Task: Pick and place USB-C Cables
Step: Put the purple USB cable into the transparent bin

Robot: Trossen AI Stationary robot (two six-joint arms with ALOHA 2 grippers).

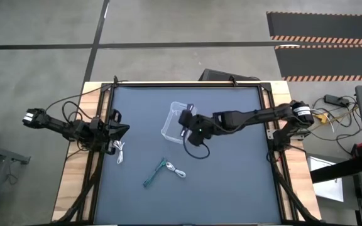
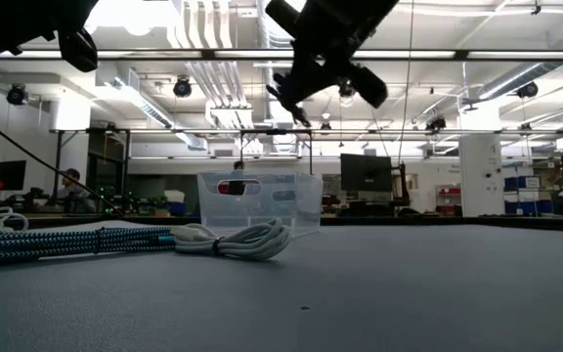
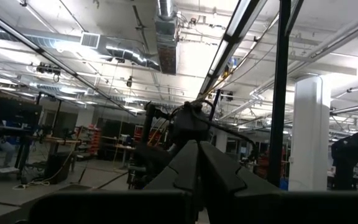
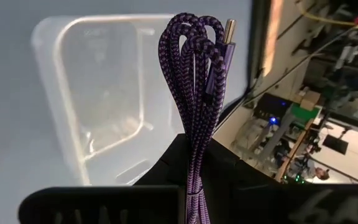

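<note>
Left tool point(image 1: 123, 130) parked at the surface's point(image 1: 231, 188) left edge, well left of the clear bin point(image 1: 171, 125), fingers point(image 3: 197, 168) pressed together on nothing, no cable between them. Just beside that tool, well left of the bin, one white cable point(image 1: 119, 150) lying loose on the surface. Farther right, below and slightly left of the bin, the teal-green cable point(image 1: 154, 174) stretched out, with the second white cable point(image 1: 178, 171) coiled right against its end; seen from table height, the same pair in the foreground, teal-green braid point(image 2: 66, 242) running into the white coil point(image 2: 247, 241), the bin point(image 2: 259, 200) standing behind them. Inside the bin, nothing plainly visible through its walls. At the bin's right side, raised clear of the surface, the right tool point(image 1: 188, 122), clamped tight on the purple cable point(image 4: 194, 81), looped bundle standing up from between the fingers with its metal plug on top, the bin's open mouth point(image 4: 98, 99) directly ahead. Judged an early stage: first cable lifted and brought to the bin but not yet dropped in; three cables, two white and one teal-green, left on the surface to fetch. Likely next need: release over the opening, with the loops kept from catching on the rim.
</note>
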